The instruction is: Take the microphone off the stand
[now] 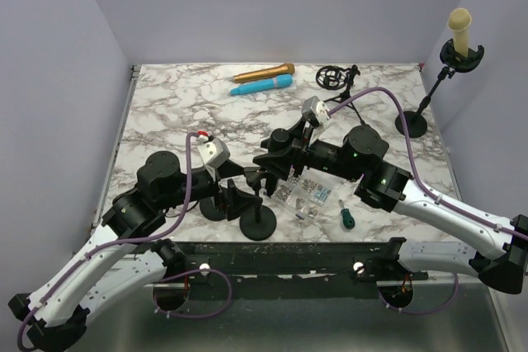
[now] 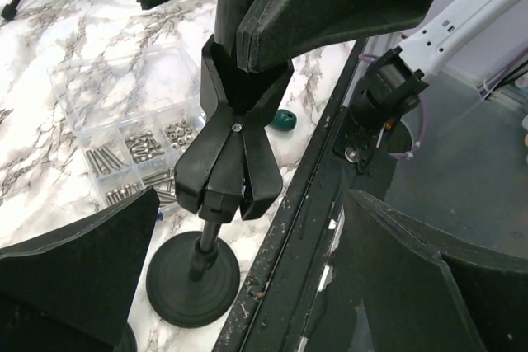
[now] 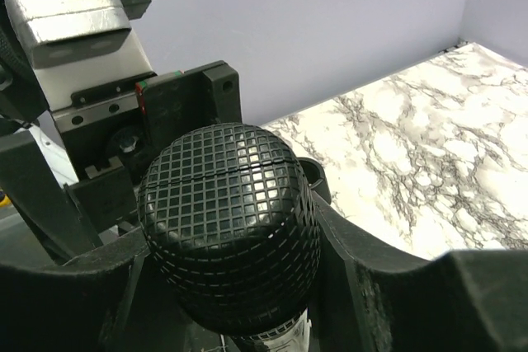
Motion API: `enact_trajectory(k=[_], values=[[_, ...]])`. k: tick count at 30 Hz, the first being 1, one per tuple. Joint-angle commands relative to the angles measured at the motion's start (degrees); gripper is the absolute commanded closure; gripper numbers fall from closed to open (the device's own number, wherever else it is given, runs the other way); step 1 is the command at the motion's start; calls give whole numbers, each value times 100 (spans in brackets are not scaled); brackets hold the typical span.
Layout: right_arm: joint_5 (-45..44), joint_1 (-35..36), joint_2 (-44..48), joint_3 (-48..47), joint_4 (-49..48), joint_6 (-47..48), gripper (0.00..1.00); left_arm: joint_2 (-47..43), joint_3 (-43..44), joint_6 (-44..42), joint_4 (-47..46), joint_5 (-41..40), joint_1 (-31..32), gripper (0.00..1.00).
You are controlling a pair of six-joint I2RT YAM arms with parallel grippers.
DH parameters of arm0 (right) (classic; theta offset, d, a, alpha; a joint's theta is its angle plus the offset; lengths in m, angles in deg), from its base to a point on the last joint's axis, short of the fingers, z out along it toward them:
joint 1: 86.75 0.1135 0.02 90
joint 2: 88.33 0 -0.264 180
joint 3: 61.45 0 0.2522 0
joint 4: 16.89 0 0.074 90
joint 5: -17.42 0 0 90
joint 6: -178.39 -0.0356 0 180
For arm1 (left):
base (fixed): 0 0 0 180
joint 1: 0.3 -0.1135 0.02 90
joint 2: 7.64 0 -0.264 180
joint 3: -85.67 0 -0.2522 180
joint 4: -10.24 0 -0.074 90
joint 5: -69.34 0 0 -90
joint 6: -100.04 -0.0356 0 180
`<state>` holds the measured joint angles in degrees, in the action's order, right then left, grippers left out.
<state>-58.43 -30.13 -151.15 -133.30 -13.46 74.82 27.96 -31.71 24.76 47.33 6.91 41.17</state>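
Microphone (image 3: pixel 229 220): its round, black, grid-mesh head stands upright, clamped between the right gripper (image 3: pixel 235 294) fingers. Left wrist: the angular plastic clip of the stand (image 2: pixel 223 162) cradles it above a disc base, and the left gripper (image 2: pixel 252 204) is spread wide, empty. Overhead: both grippers meet near the front edge of the marbled desk (image 1: pixel 165 105).

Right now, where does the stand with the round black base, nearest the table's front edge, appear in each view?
Top external: the stand is low in the centre, at the front edge of the marble table.
Left wrist: the stand fills the centre, clip above, round base at the bottom.
Right wrist: I cannot make it out; the mesh head of the microphone fills the centre.
Shared landmark: the marble table, seen in all three views.
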Motion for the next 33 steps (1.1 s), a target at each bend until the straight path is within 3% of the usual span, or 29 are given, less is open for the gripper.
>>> enact_trajectory(k=[1, 7, 18, 20, 21, 22, 23, 24, 33], values=[[-124, 10, 21, -177, -37, -73, 65, 176, 185, -276, -163, -683, 290, 1], [-54, 12, 1, -194, 28, -24, 81, 283, 266, -359, -271, -802, 302, 5], [8, 14, 1, -222, 37, 14, 85, 566, 414, -383, -433, -859, 313, 11], [23, 14, 0, -230, 38, 14, 86, 637, 420, -411, -431, -777, 309, 22], [22, 16, 7, -238, 36, 19, 86, 679, 431, -432, -379, -751, 309, 36], [22, 10, 10, -247, 33, 25, 86, 711, 446, -463, -318, -729, 309, 52], [25, 15, 17, -252, 44, 20, 86, 744, 449, -514, -238, -715, 309, 83], [27, 12, 25, -256, 47, 20, 87, 743, 433, -531, -161, -779, 309, 100], [-389, 12, 369, -21, -143, 73, 94, 503, 168, -611, -85, -935, 317, 100]])
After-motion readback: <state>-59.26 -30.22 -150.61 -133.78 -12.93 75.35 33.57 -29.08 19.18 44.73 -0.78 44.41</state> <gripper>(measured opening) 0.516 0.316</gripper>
